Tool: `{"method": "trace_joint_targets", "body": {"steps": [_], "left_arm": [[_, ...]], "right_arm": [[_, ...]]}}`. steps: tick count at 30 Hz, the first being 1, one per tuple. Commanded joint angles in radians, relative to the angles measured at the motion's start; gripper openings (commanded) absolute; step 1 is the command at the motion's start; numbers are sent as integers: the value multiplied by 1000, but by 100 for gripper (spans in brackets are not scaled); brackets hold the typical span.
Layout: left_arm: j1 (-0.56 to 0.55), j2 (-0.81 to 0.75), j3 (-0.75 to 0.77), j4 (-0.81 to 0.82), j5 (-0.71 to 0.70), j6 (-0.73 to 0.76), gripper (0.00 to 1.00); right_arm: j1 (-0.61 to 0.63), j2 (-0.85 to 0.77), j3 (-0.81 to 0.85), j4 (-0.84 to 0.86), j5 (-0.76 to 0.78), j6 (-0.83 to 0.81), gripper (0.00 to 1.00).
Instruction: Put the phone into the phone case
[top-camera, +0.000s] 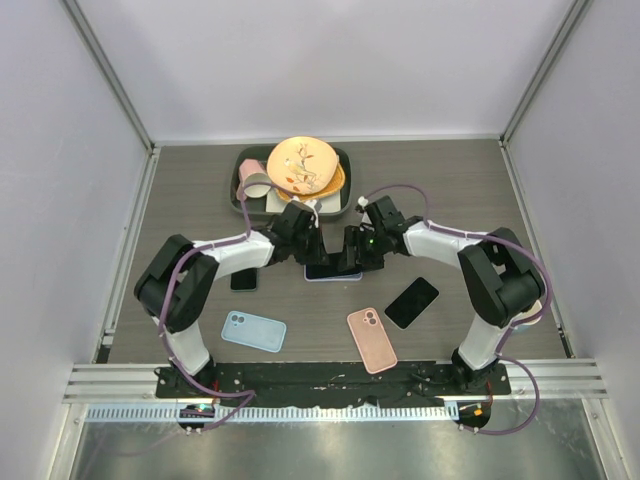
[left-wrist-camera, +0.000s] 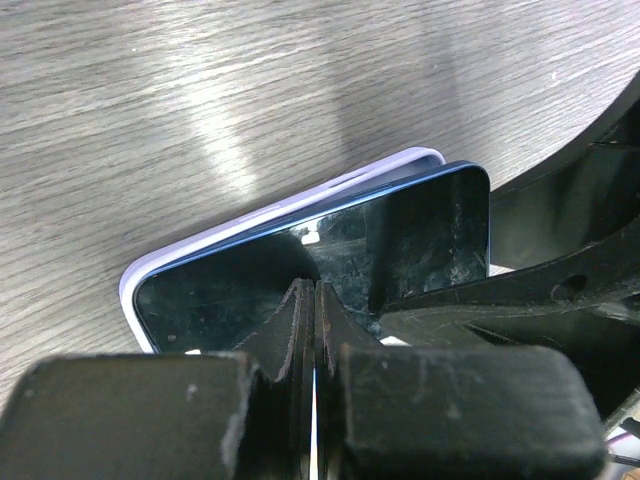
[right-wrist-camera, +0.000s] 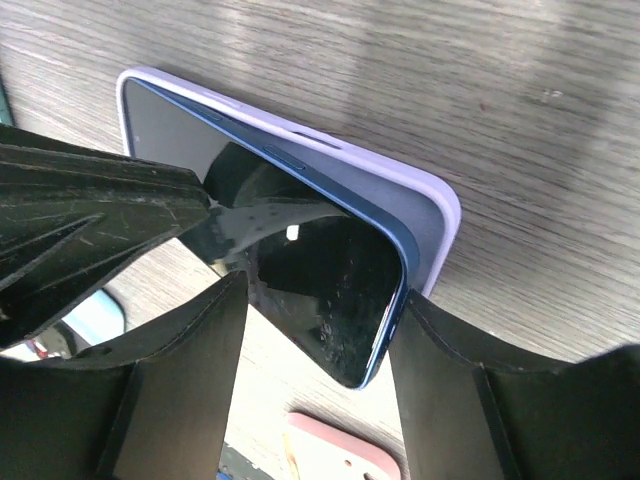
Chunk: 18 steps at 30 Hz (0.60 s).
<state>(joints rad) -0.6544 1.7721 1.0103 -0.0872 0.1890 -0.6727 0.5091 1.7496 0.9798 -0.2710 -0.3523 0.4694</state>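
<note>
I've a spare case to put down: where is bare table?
Bare wood lies right of the tray, at the back corner, and between the light blue case and the pink case. The middle is crowded: left gripper, right gripper over the phone.

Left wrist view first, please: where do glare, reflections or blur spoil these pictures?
Left wrist: a bright glare streak crosses the table, and the near fingers are soft. Right wrist: the phone screen mirrors dark shapes. Top external: evenly lit, sharp.

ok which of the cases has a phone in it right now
The lavender case: a blue phone rests tilted in it, one edge raised. The light blue case and the pink case lie alone.
</note>
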Motion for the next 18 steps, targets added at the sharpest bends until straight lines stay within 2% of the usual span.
{"method": "trace_joint_targets", "body": {"steps": [1, 7, 18], "left_arm": [[-5, 56, -21, -128, -77, 25, 0], [-5, 59, -16, -149, -100, 35, 0], [-5, 76, -7, -171, -115, 42, 0]], "right_arm": [[14, 71, -36, -249, 344, -117, 63], [48, 51, -6, -303, 433, -107, 63], [74, -44, 71, -341, 434, -115, 63]]}}
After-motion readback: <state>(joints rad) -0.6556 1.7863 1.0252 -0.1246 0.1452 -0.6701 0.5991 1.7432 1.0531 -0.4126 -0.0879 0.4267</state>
